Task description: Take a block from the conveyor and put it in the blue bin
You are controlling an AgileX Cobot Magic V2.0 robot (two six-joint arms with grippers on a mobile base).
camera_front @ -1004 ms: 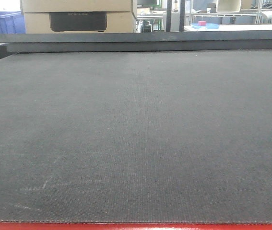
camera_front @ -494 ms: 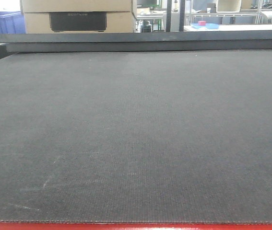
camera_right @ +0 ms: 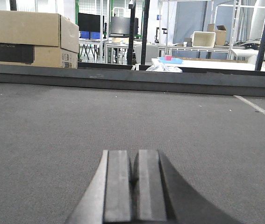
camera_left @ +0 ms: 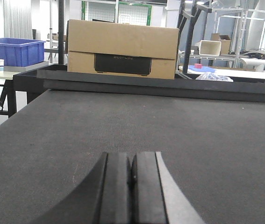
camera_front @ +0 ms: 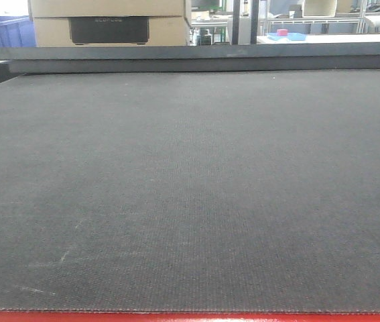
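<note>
Currently, left gripper (camera_left: 132, 163) jaws pressed fully together, holding nothing, low over the conveyor (camera_front: 190, 188) belt, right gripper (camera_right: 135, 163) jaws likewise closed and empty, blue bin (camera_left: 12, 51) beyond the belt's far left corner.

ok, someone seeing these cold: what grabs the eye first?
The dark grey conveyor fills every view, with no block in sight. The left end effector and right end effector sit shut, low over it. Behind its far edge stands a big cardboard box, with a blue bin off to its left.
</note>
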